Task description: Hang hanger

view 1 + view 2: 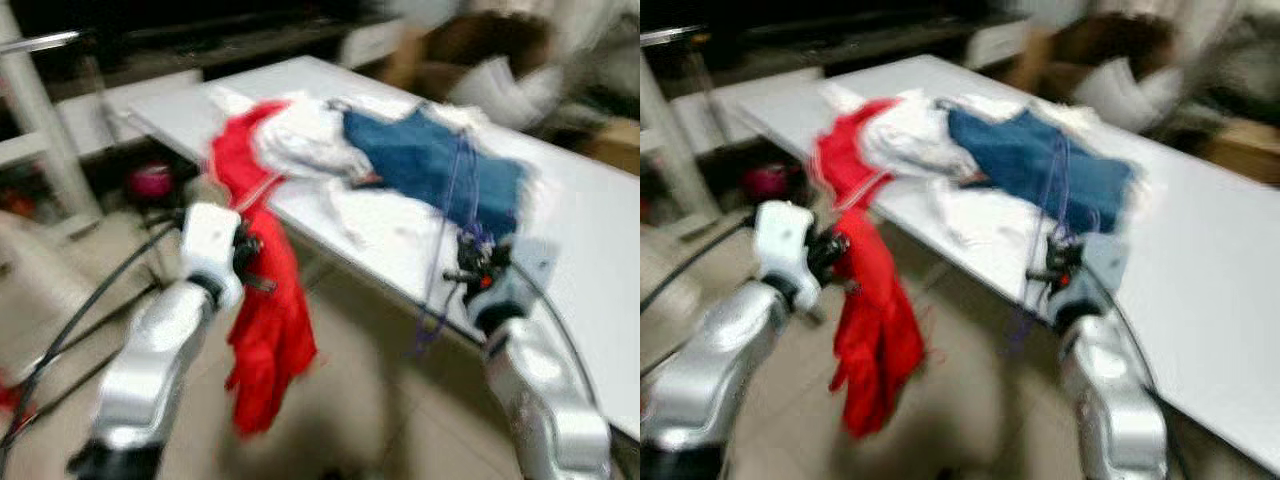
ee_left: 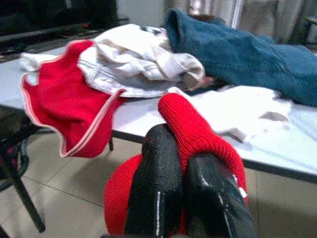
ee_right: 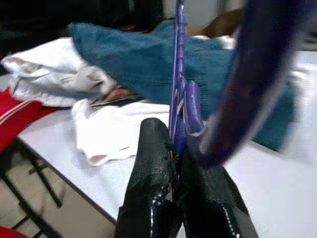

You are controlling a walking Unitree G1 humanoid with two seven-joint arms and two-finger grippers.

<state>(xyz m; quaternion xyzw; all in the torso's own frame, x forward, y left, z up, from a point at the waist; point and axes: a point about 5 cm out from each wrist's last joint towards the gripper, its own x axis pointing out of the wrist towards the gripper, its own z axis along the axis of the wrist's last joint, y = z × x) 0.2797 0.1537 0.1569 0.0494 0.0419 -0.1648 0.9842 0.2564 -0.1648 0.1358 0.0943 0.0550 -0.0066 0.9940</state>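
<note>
Left eye view: blurred; a white worktop runs across the scene, with both silver arms raised before its near edge.
Clothes pile: a blue denim garment, a crumpled white garment and a flat white cloth lie together on the worktop, close behind both grippers.
Red garment: a red garment lies partly on the worktop's corner and hangs down over its edge towards the tiled floor.
Background: a white rack frame stands at the far left, with a pink object low beside it; too blurred to name.
Left gripper: the left gripper has its black fingers pressed together on a fold of red knit fabric, just below the worktop edge.
Right gripper: the right gripper has its fingers closed around the purple hanger, at the near edge of the worktop.
Hanger: thin purple plastic, standing upright from the fingers in front of the denim; one part crosses very near the right wrist camera and is blurred.
</note>
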